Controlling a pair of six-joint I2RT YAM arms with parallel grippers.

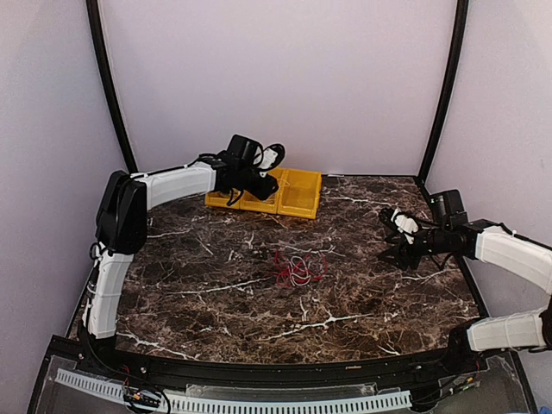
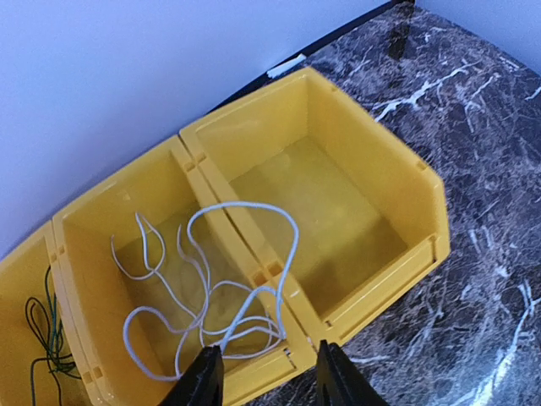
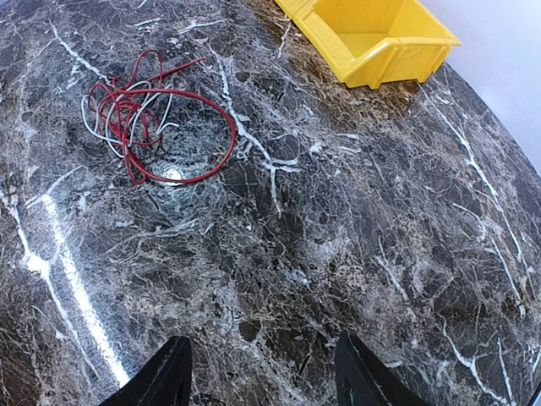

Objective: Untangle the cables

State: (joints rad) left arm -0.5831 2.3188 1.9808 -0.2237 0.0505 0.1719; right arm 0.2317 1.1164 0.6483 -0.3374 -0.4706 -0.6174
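Note:
A tangle of red and white cables lies mid-table; it also shows in the right wrist view. Yellow bins stand at the back. In the left wrist view a white cable lies in the middle bin, with one loop draped over the divider into the right bin, which holds nothing else. A green and black cable lies in the left bin. My left gripper is open just above the bins' front rim, holding nothing. My right gripper is open and empty above bare table at the right.
The marble table is walled by pale panels at the back and sides. Black corner posts stand at the back corners. The right arm reaches in from the right edge.

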